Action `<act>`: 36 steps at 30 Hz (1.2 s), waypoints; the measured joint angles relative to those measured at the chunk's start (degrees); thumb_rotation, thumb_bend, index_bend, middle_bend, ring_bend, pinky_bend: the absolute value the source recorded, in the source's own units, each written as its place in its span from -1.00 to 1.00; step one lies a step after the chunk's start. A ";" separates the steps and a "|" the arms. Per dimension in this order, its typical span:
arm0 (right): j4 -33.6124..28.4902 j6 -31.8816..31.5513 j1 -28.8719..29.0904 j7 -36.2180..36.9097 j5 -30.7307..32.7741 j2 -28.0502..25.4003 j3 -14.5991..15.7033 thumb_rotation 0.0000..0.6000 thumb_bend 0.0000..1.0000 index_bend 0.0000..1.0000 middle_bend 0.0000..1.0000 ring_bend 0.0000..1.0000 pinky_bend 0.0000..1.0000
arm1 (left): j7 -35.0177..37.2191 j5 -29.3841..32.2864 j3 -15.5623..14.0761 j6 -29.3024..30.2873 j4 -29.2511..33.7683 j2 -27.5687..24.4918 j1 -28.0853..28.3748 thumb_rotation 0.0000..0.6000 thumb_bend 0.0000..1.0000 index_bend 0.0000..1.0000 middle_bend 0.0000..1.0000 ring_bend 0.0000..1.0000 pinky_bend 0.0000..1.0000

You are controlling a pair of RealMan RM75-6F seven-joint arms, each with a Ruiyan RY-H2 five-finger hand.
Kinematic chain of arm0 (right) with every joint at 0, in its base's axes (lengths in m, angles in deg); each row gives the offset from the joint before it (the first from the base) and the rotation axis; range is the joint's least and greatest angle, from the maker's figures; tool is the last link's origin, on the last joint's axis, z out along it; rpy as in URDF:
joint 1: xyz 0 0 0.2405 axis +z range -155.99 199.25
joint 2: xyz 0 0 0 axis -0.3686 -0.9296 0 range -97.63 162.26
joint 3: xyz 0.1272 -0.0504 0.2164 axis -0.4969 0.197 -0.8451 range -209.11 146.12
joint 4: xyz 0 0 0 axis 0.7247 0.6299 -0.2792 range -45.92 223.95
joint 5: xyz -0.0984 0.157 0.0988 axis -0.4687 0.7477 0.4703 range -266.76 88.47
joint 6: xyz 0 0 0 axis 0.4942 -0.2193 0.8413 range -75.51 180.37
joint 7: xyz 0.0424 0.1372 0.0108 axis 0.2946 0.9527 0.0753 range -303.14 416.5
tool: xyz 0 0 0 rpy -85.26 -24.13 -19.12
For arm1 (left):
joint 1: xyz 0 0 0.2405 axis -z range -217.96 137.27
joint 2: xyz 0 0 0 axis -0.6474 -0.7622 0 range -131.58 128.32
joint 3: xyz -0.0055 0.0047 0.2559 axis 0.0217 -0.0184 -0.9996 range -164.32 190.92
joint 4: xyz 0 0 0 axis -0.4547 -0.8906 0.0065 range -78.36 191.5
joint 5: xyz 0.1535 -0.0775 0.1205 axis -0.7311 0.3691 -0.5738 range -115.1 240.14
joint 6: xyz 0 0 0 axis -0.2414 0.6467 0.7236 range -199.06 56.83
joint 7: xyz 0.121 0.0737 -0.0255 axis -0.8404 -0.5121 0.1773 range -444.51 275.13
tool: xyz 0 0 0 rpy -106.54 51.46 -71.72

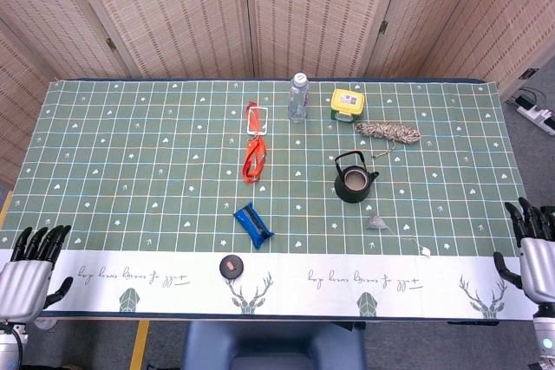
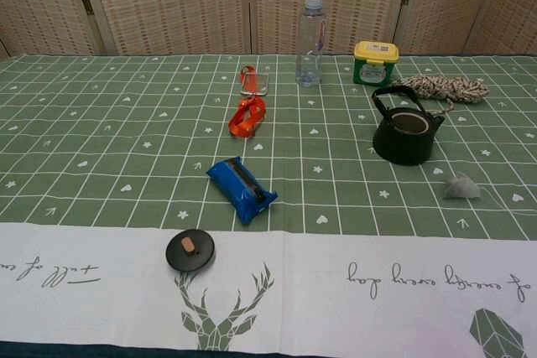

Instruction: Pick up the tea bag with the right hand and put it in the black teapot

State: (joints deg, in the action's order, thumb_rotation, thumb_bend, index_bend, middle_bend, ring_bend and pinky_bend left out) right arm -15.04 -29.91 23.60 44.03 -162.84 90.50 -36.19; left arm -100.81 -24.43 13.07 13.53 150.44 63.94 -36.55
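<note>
Gridded green cloth holds a pyramid tea bag [image 1: 377, 221] beside the round black teapot [image 1: 354, 181]; right hand [image 1: 536, 251] spread, empty.

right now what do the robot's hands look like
Both match: the left hand and right hand have black fingers on a silver-grey metallic palm body. Only the head view shows them, cut off at the bottom corners, with parts of the forearms and a black cable at the left wrist in sight.

Head view steeply downward, chest view low, both over table [image 1: 130, 127].

Tablecloth [image 2: 84, 249] border script legible upside down, bottle [image 2: 310, 39] label — not legible.
</note>
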 measured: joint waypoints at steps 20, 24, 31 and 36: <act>14.36 -2.58 2.05 -0.24 -14.52 7.65 2.30 1.00 -0.18 -0.12 -1.00 -1.00 -1.00 | 0.29 -0.72 -0.16 1.15 0.51 -0.06 -0.52 1.00 -0.46 -1.00 -0.85 -0.88 -0.96; 25.40 -5.31 2.43 1.77 -18.93 13.17 3.08 1.00 -0.18 -0.04 -1.00 -1.00 -1.00 | 0.05 -0.38 -0.07 1.01 0.56 0.02 -0.53 1.00 -0.46 -1.00 -0.85 -0.88 -0.96; 42.28 -8.01 2.02 9.74 -22.19 21.86 5.08 1.00 -0.18 -0.04 -1.00 -1.00 -1.00 | -0.09 -0.02 0.07 0.86 0.60 0.02 -0.53 1.00 -0.46 -1.00 -0.85 -0.88 -0.95; 49.85 -7.24 1.43 16.15 -22.14 26.53 6.49 1.00 -0.18 -0.04 -1.00 -1.00 -1.00 | -0.45 -0.04 0.06 0.95 0.70 0.17 -0.57 1.00 -0.46 -1.00 -0.85 -0.88 -0.96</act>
State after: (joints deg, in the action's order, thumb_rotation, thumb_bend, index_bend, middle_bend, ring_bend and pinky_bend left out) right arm 34.81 -37.15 25.03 60.18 -184.98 117.03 -29.70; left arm -101.26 -24.48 13.14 14.47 151.15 64.11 -37.12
